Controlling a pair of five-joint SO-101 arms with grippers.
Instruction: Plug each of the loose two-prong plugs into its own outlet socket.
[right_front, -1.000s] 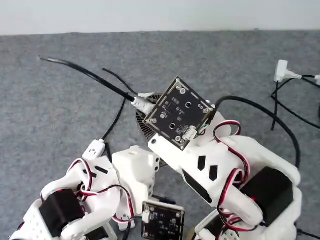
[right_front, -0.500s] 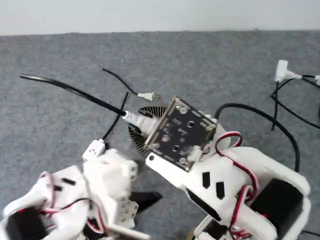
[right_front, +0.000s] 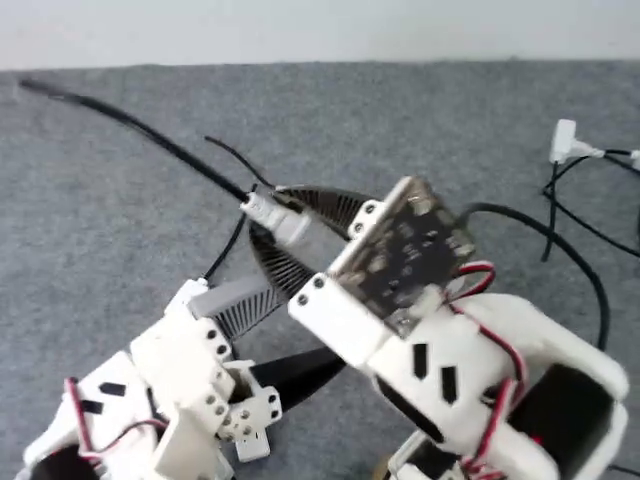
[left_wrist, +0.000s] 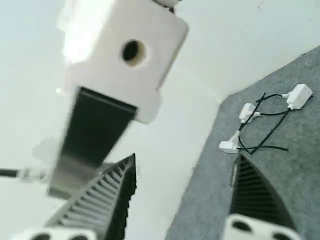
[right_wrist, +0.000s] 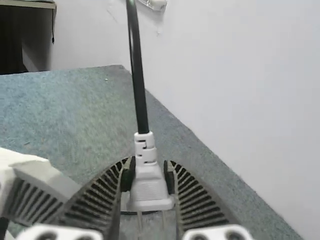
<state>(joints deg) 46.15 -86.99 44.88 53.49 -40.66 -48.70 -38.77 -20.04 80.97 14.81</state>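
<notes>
Right now the right gripper (right_wrist: 148, 167) is clamped on a white two-prong plug (right_wrist: 147, 186). Its ribbed black fingers (right_wrist: 192, 197) press the plug's flat sides, which keeps it from twisting. The prongs point back toward the wrist, and the thick black cord (right_wrist: 137, 75) runs out past the fingertips. From the high view that cord (right_front: 130, 125) trails off toward the far left corner of the counter, so I judge the plug is held up off the surface and clear of any socket.

The left gripper (left_wrist: 185, 165) is spread wide with nothing between its jaws. It is held well above the counter, close under the right arm, probably waiting to steady a socket. A small white block that looks like an outlet socket (right_front: 187, 293) lies below it on a thin black lead.

More small white plugs and sockets on thin black wires (right_front: 565, 140) lie well apart from both arms, near the far right corner (left_wrist: 250, 112).

The grey, felt-like counter (right_front: 450, 120) looks soft enough to let light parts slide. A plain white wall (right_front: 320, 30) stands along its far edge.
</notes>
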